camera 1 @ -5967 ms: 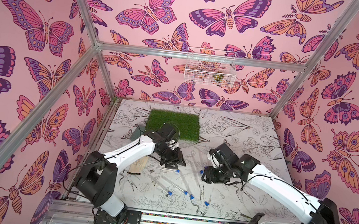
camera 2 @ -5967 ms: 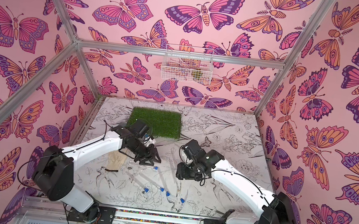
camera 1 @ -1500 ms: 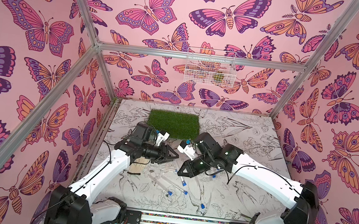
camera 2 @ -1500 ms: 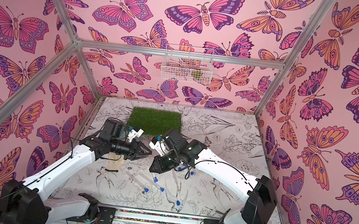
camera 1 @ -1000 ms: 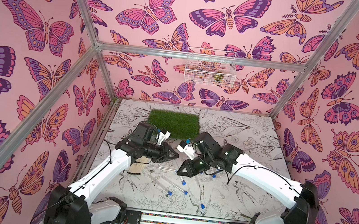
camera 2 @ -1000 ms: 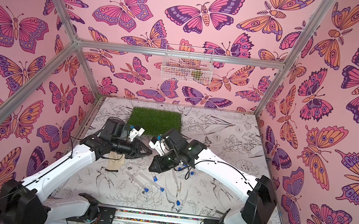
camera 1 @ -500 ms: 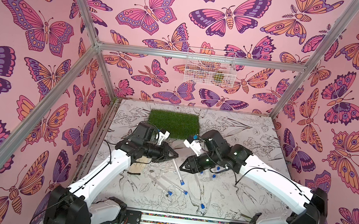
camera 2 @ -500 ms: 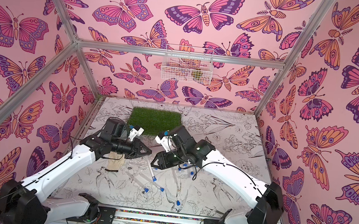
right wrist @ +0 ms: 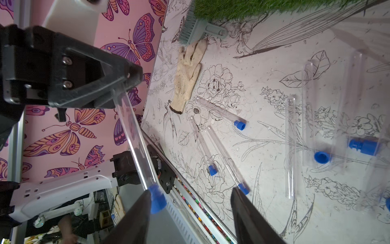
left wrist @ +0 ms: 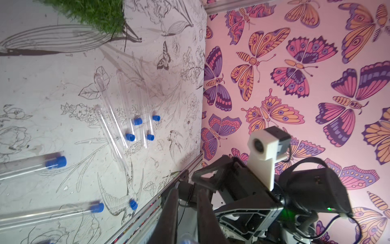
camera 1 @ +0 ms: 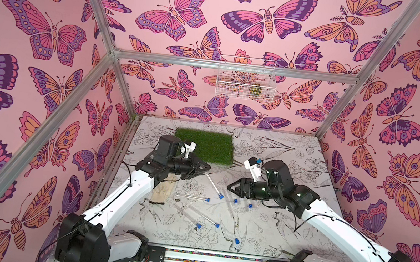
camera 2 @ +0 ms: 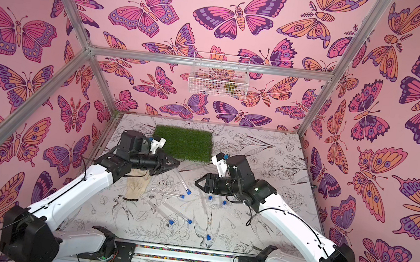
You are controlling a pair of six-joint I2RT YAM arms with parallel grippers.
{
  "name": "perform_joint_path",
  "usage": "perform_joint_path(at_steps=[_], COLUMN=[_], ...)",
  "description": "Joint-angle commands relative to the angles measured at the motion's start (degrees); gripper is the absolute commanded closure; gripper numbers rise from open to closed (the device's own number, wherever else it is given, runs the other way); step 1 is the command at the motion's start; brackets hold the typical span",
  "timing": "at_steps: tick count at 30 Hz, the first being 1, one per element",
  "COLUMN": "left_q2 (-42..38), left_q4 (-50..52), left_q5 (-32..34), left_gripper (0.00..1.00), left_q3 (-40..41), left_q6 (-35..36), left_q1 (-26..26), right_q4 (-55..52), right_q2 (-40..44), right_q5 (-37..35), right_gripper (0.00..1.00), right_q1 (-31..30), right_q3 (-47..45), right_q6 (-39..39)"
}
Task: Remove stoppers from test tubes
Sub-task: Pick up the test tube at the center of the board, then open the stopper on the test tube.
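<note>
Left fingers [right wrist: 118,84] are clamping the probably slick, brittle tube [camera 1: 211,183] while right fingers [right wrist: 135,217] are hanging open beside its five-o'clock stopper [camera 1: 221,196], the sensible hold.

Pink walls [camera 1: 218,14] carry purple, orange and magenta butterflies; the table [camera 1: 296,154] is pale grey with black line-drawn flowers and birds. Each test tube [camera 1: 213,184] is clear, its stopper [camera 1: 221,196] bright blue. The grass mat [camera 1: 205,147] is green, the glove [camera 1: 163,193] beige.

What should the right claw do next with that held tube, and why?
Probably close on the blue stopper. The left claw grips the tube by its bare end, the stopper plugs the other end, and the right claw is open with the stopper right beside one jaw, so pinching it comes before pulling.
</note>
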State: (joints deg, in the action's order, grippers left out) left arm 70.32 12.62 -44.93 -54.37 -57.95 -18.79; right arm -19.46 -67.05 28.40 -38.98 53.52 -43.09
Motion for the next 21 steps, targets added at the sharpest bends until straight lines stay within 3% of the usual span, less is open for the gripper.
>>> perform_joint_path(at_steps=[1, 4, 8, 21], left_q2=[0.44, 0.77, 0.64, -0.58], left_q4=[-12.5, -20.11, -22.12, -24.48], left_q5=[0.22, 0.28, 0.54, 0.28], left_gripper=[0.97, 0.97, 0.97, 0.97], left_q3=[4.1, 7.46, 8.4, 9.78], left_q6=[-10.93, -17.26, -18.7, -21.04], left_q1=[1.6, 2.51, 2.88, 4.41], right_q4=[8.62, 10.39, 14.66, 22.89], right_q2=[0.54, 0.12, -0.66, -3.47], right_q5=[3.21, 4.42, 5.69, 7.63], right_gripper=[0.36, 0.31, 0.24, 0.27], right_q1=[0.35, 0.38, 0.36, 0.29], right_q3=[-0.99, -1.78, -3.14, -4.2], right_q6=[-5.34, -6.66, -9.51, -14.49])
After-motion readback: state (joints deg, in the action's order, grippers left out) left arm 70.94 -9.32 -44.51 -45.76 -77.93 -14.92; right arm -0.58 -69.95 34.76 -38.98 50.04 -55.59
